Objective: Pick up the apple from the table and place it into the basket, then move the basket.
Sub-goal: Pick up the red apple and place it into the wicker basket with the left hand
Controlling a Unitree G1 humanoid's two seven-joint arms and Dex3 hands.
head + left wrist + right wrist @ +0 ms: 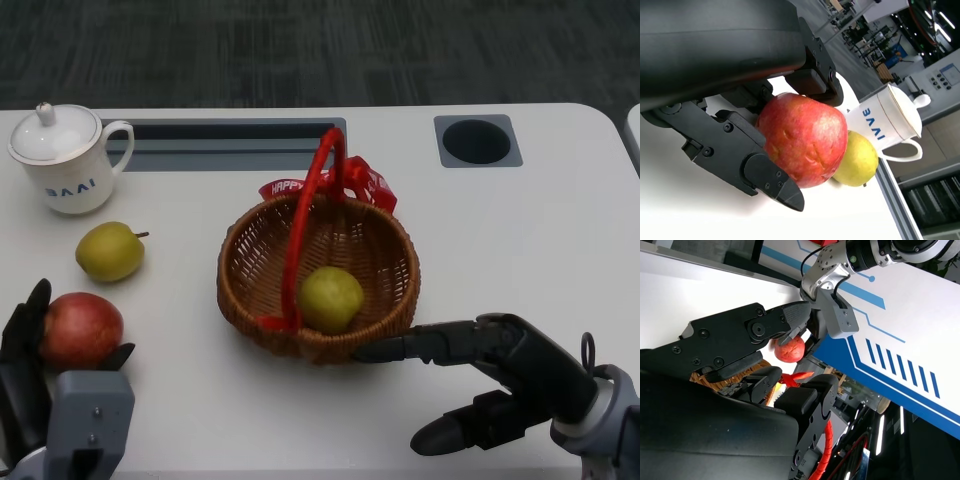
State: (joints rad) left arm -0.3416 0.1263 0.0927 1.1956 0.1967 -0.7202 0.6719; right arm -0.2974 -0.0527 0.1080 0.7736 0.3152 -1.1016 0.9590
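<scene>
A wicker basket [400,300] with a red handle [305,220] stands mid-table, and a yellow-green apple [331,298] lies inside it. A red apple [80,328] rests on the table at the lower left. My left hand [30,370] wraps around it, with fingers on one side and thumb on the other. The left wrist view shows the red apple [802,137] between the black fingers [755,165] and the thumb. My right hand [490,385] is spread open at the lower right. One fingertip [365,352] reaches the basket's front rim.
A second yellow-green fruit [110,250] lies left of the basket, behind the red apple. A white lidded mug [62,160] stands at the far left. A recessed slot [230,145] and a round hole [477,141] sit along the table's back.
</scene>
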